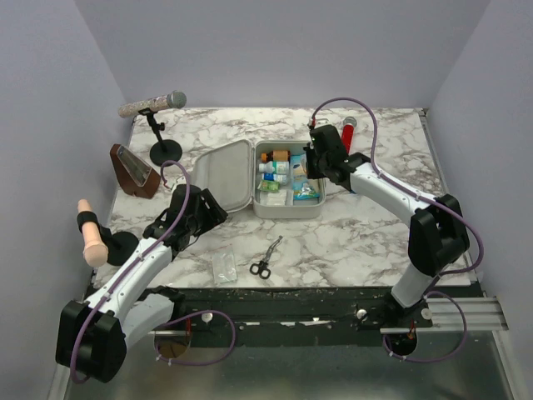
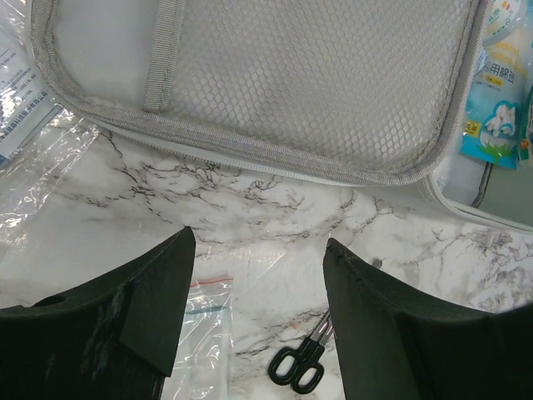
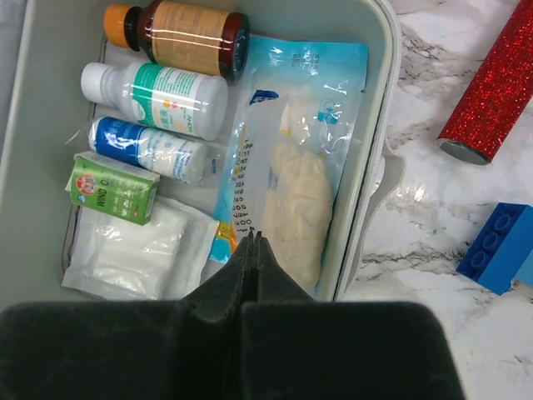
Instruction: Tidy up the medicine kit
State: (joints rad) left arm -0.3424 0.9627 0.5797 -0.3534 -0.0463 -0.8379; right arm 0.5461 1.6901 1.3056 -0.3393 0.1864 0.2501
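A: Located the medicine kit (image 1: 287,210)?
B: Yes. Open, around the middle of the table (image 1: 358,242), closer to the far edge than the near one. With the lid (image 1: 223,179) laid flat to the left, mesh pocket facing up.
A: Relative to the right gripper (image 3: 252,239)?
B: Right under it. Hangs over the tray, toward its right part. Closed tight, fingertips pressed together, nothing between them. Just above a blue-printed pouch (image 3: 296,167); cannot tell whether touching.
A: And the left gripper (image 2: 258,243)?
B: Spread wide, holding nothing. Just off the lid's near-left rim, over bare marble, aimed at the mesh.
A: Room for moving?
B: Mostly bare marble along the near edge, apart from scissors (image 1: 268,257) and a clear zip bag (image 1: 223,267) side by side in front of the lid. More bare marble toward the near-right corner, under the right arm. Tighter past the tray's right wall: a red glitter cylinder (image 3: 491,92) and a blue brick (image 3: 495,246) close by, neither touching it. Crowded at the far-left corner with a microphone on a stand (image 1: 154,105) and a brown wedge (image 1: 133,171).
A: Contents?
B: Down the tray's left side, far to near: a brown bottle with orange cap (image 3: 179,29), a white bottle with green label (image 3: 158,96), a blue-and-white bottle (image 3: 146,148), a small green box (image 3: 110,187), then a white gauze packet (image 3: 133,250). Along the right side, only the pouch, with a pale wad inside.
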